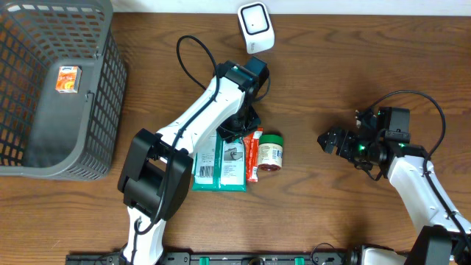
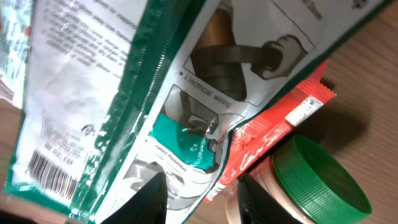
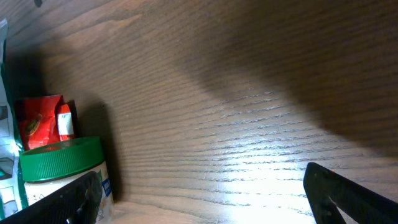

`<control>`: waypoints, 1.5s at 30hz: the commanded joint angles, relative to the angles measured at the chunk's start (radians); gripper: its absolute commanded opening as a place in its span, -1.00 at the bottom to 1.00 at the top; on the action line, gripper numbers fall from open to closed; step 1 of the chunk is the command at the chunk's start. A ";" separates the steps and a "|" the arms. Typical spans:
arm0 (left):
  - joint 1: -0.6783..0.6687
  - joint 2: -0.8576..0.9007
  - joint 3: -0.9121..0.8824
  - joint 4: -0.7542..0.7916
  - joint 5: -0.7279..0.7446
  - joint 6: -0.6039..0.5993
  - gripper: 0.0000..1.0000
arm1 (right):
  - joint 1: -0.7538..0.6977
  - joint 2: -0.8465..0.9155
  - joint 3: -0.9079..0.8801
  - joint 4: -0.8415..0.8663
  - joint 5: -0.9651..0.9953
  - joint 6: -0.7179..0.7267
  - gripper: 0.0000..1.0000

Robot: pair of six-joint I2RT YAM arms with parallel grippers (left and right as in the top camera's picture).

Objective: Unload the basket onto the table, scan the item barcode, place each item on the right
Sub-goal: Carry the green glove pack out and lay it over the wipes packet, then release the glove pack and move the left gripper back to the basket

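Observation:
Several items lie together mid-table: a green-and-white packet, a red sachet and a green-lidded jar. My left gripper hovers low over them. In the left wrist view its jaws stand parted with nothing clamped, above the edge of the diagram packet and the red sachet, beside the jar lid. A barcode shows on the same packet. The white scanner stands at the back. My right gripper is open and empty, facing the jar.
A grey mesh basket fills the left side and holds a small orange box. Black cables loop behind both arms. Bare wood separates the jar from my right gripper.

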 commanded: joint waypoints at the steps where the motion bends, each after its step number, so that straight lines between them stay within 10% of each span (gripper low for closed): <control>1: -0.004 0.002 0.003 -0.001 0.001 0.092 -0.21 | -0.008 -0.013 0.013 0.000 -0.005 0.010 0.98; 10: -0.001 -0.062 0.061 0.001 -0.003 0.359 0.15 | -0.008 -0.013 0.013 0.000 -0.004 0.010 0.99; 18: 0.017 -0.116 0.062 0.003 -0.055 0.444 -0.83 | -0.008 -0.013 0.013 0.001 -0.004 0.010 0.98; 28: 0.061 -0.194 0.129 -0.017 -0.074 0.600 -0.74 | -0.008 -0.013 0.013 0.000 -0.004 0.010 0.98; 40: 0.539 -0.420 0.547 0.015 -0.160 0.820 -0.80 | -0.008 -0.013 0.013 0.000 -0.004 0.010 0.99; 45: 0.763 -0.428 0.549 0.115 -0.160 0.912 -0.34 | -0.008 -0.013 0.013 0.000 -0.004 0.010 0.99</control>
